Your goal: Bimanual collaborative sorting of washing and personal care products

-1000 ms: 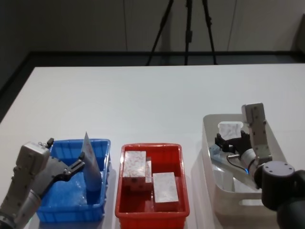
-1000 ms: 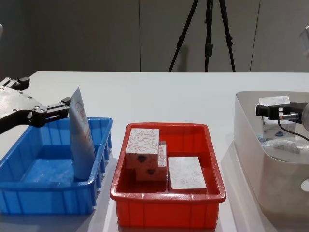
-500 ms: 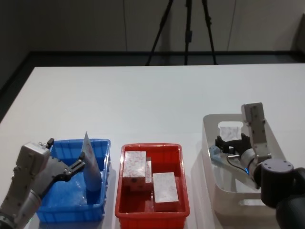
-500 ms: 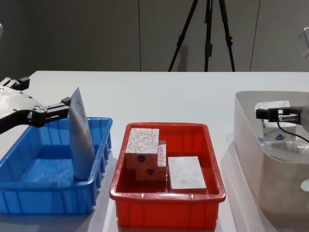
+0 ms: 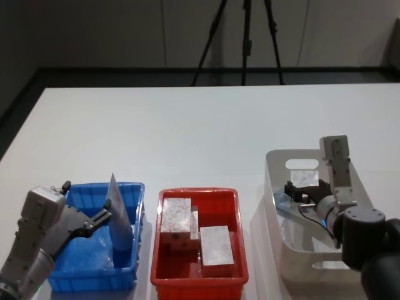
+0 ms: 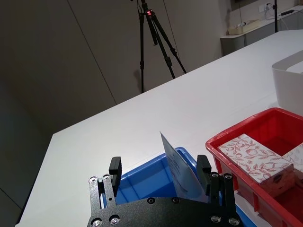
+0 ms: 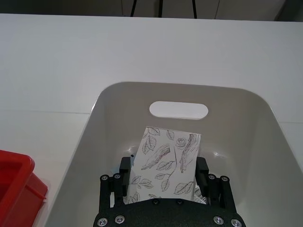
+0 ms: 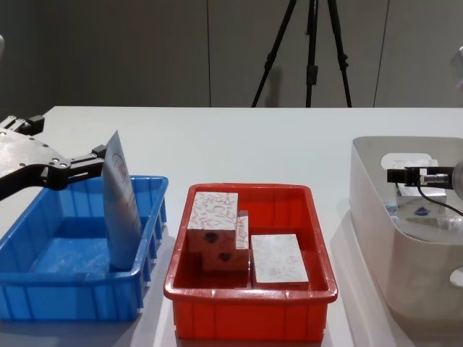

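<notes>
A pale-blue squeeze tube stands on end in the blue tray, leaning at its right wall. My left gripper is open around the tube's top, one fingertip touching it. In the beige tub, my right gripper is shut on a white patterned box, held a little above the tub floor. Three more white boxes lie in the red tray. A pale-blue item lies in the tub under the gripper.
The three containers stand in a row along the table's near edge: blue on the left, red in the middle, tub on the right. The white table stretches bare behind them. A black tripod stands beyond the far edge.
My right gripper has shifted a little right and lower inside the tub, carrying the white box with it. The left gripper and the tube have stayed still.
</notes>
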